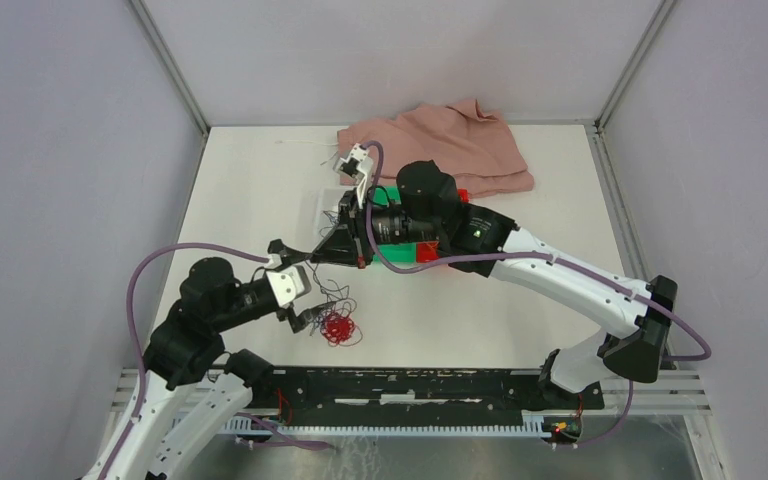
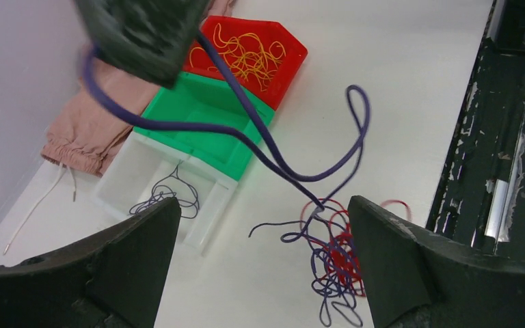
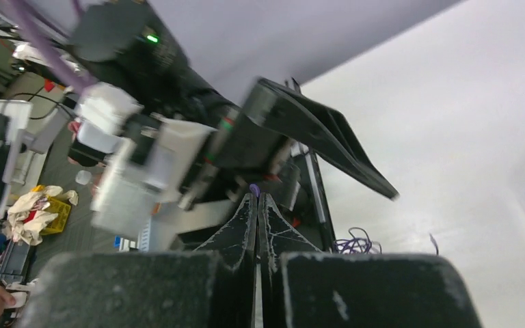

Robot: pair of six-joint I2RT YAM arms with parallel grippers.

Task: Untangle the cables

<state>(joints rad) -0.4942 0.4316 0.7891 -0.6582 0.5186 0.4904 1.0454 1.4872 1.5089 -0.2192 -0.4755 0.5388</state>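
Pinching purple cable [image 2: 294, 176], right jaws shut, left jaws wide, empty, red cable [image 1: 338, 326] near table [image 1: 480, 325] edge

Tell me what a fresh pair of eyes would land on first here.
First, the purple cable, strung through the air from the shut right gripper down to a red-and-purple tangle on the table, just ahead of the wide-open left gripper. Next, the yellow cable, lying alone in the red bin beside the green bin.
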